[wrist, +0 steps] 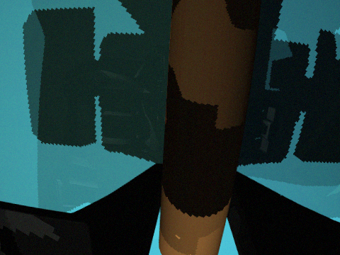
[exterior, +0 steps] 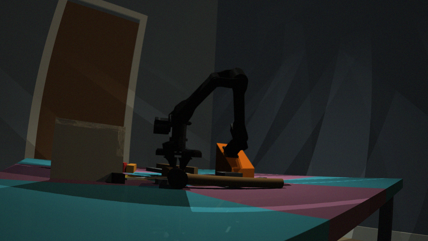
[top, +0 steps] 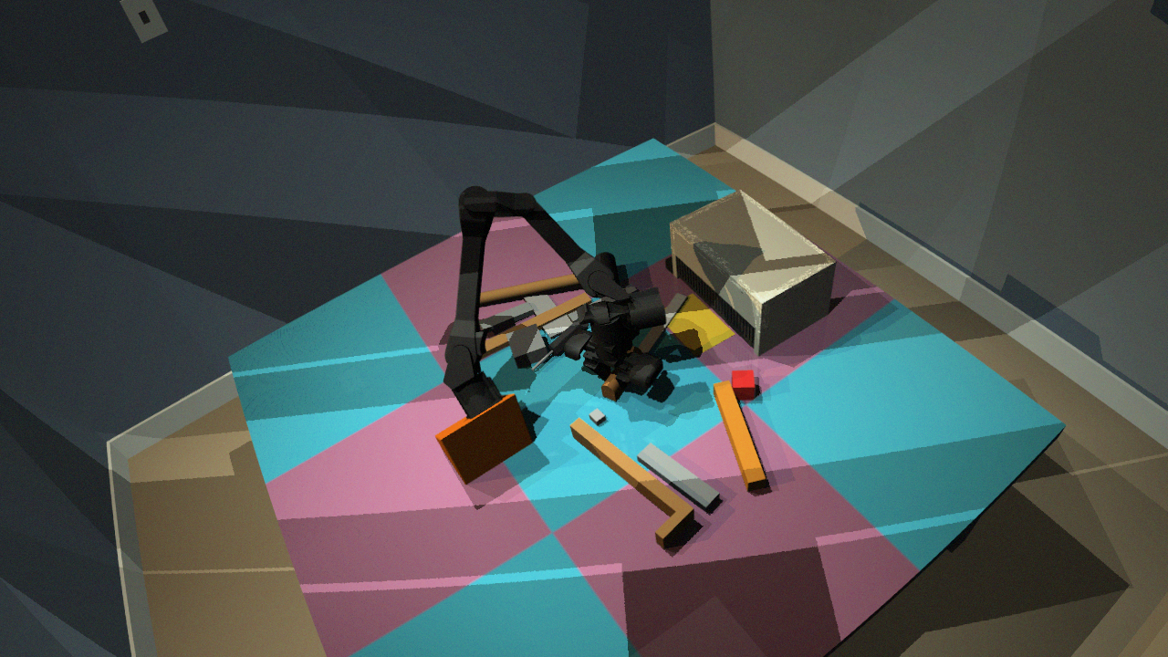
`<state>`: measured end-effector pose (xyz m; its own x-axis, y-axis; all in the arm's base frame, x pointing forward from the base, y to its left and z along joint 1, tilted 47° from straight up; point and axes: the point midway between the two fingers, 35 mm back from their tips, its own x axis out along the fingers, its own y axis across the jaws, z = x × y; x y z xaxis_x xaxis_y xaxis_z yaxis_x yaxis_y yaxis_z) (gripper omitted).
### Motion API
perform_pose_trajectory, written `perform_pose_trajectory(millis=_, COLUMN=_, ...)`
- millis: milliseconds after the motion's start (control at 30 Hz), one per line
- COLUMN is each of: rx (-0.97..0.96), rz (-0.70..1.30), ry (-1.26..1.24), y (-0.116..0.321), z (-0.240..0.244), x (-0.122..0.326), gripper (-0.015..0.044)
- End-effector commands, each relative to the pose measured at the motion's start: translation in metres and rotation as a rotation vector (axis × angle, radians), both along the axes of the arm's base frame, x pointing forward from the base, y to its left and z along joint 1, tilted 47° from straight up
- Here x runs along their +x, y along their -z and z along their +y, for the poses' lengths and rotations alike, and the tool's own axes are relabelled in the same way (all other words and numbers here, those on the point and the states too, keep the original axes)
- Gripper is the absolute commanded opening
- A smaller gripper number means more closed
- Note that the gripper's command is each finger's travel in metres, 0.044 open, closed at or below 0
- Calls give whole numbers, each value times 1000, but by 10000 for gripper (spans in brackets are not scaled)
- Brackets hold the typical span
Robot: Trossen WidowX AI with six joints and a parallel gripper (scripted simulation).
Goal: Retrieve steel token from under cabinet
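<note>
The pale cabinet [top: 796,306] [exterior: 86,152] stands at the right in the top view, with dark vent slots low on its front. The yellow marked area [top: 696,313] lies in front of it, partly shadowed. I cannot make out the steel token in any view. My gripper [exterior: 177,166] [wrist: 192,174] points down and is shut on the round brown handle [top: 610,387] [wrist: 212,64] of a tool, low over the table. Its thin grey blade [top: 677,305] reaches toward the cabinet, its tip by the marked area's left edge. The gripper hides the middle of the tool in the top view.
A red cube [top: 743,383] and an orange bar [top: 739,437] lie near the cabinet's front corner. An L-shaped wooden stick [top: 629,468], a grey bar [top: 677,477] and a small pale block [top: 597,416] lie nearer. A wooden rod [top: 530,288] [exterior: 233,180] and grey pieces lie behind the arm.
</note>
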<state>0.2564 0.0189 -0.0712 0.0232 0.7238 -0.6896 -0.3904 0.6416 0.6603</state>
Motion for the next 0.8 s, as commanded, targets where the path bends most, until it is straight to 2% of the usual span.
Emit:
perform_pose_trajectory(millis=0, rx=-3, rz=-1, ry=6, y=3, z=-5, x=1, gripper=0)
perform_pose_trajectory(millis=767, rx=-5, rz=-1, ry=6, y=24, z=-25, x=-13, gripper=0)
